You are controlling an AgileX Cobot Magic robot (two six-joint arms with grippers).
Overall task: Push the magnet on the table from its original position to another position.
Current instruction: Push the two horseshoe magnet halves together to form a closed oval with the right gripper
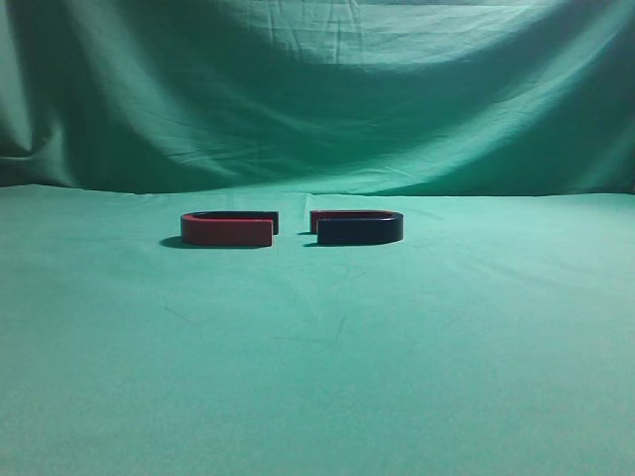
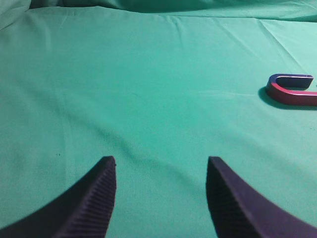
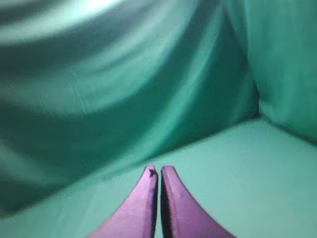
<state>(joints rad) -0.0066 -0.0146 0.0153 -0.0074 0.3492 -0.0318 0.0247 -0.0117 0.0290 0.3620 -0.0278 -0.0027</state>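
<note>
The magnet (image 1: 359, 229), a low U-shaped band with a dark navy front and a red rear arm, lies right of centre on the green table (image 1: 317, 377), with its open end facing left. Neither gripper shows in the exterior view. In the left wrist view my left gripper (image 2: 161, 166) is open and empty over bare cloth; the magnet is out of that view. In the right wrist view my right gripper (image 3: 159, 171) is shut with nothing between its fingers, pointing at the table's back edge and the backdrop; no magnet shows there.
A matching U-shaped magnet with a red front (image 1: 226, 230) lies left of the task magnet, their open ends facing across a small gap. It also shows at the right edge of the left wrist view (image 2: 292, 90). A draped green backdrop (image 1: 317, 89) rises behind the table.
</note>
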